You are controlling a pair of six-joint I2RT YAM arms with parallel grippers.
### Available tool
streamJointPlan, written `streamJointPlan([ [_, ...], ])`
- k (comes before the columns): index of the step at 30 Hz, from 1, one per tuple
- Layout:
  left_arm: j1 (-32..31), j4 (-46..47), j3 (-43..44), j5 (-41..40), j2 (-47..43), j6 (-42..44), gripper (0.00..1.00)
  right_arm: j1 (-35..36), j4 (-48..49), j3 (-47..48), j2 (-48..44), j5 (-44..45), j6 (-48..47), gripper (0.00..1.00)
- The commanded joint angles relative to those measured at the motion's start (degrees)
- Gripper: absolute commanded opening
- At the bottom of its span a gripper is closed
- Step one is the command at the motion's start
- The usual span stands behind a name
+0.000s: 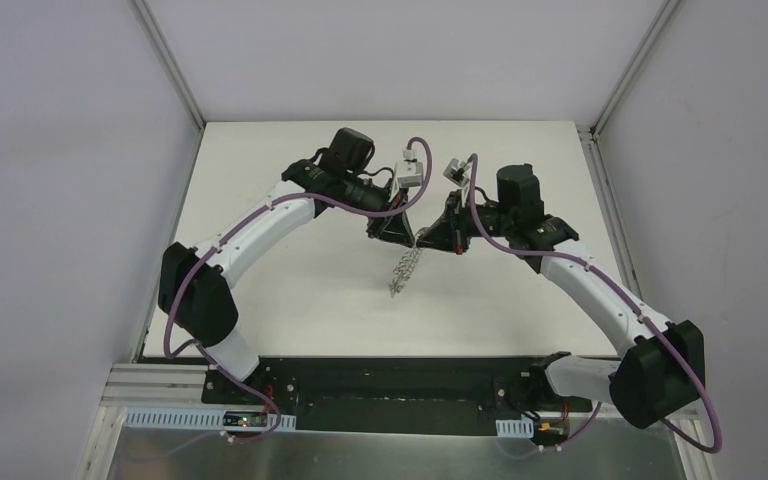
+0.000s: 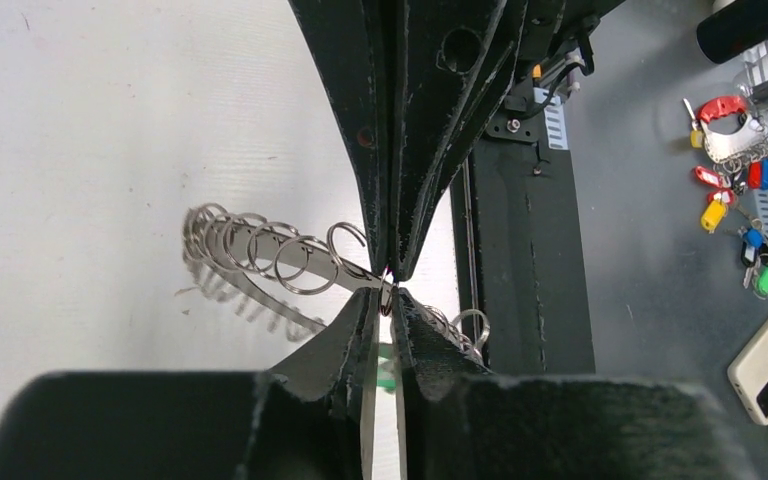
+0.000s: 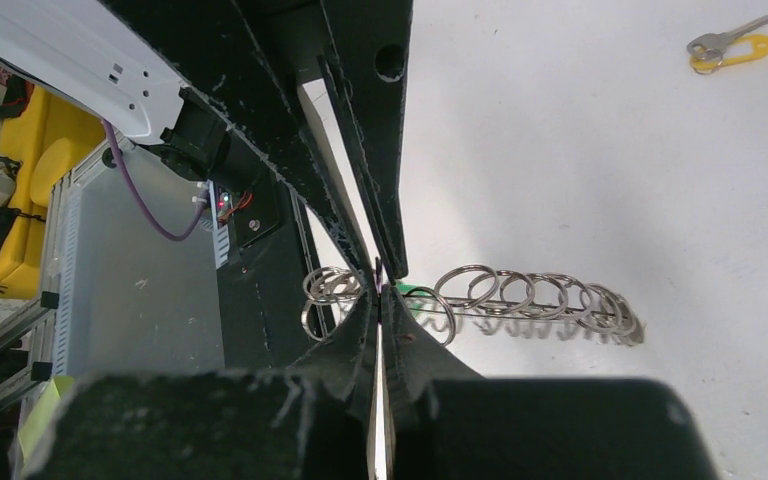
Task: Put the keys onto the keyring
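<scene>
With our right gripper clamped shut on the rim of the keyring above the table and our left gripper almost closed on the keyring too, we risk a shallow pinch letting the keyring twist free.

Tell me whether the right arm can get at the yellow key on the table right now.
Probably not yet. The yellow key lies bare on the table, but the right end effector is shut on the keyring and would have to let go first.
</scene>
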Motion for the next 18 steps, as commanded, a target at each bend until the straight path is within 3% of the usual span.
streamJointPlan([
  [1, -1.4, 0.3, 2.5, 2.1, 0.5, 0.2, 0.07, -0.4, 4.4, 0.4, -0.8, -1.2, 0.7, 0.0],
  [3, -1.4, 0.2, 2.6, 2.1, 0.5, 0.3, 0.0, -0.5, 4.4, 0.3, -0.8, -1.1, 0.7, 0.0],
  [5, -1.4, -0.1, 2.7, 1.4, 0.4, 0.1, 0.0, -0.6, 4.5, 0.2, -0.7, -0.8, 0.7, 0.0],
  [12, -1.4, -6.4, 6.9, -10.8, 0.0, -2.0, 0.0, -3.3, 3.6, 0.1, -2.2, 1.9, 0.5, 0.4],
  [14, -1.5, -6.8, 6.2, -13.8, -1.3, -2.3, 0.0, -4.4, 3.6, -0.1, -3.1, 2.3, 0.3, 0.48],
  [18, -1.7, -6.1, 4.0, -19.7, -3.8, -5.5, 0.0, -6.5, 3.4, -0.1, -4.2, 2.2, -0.1, 0.53],
])
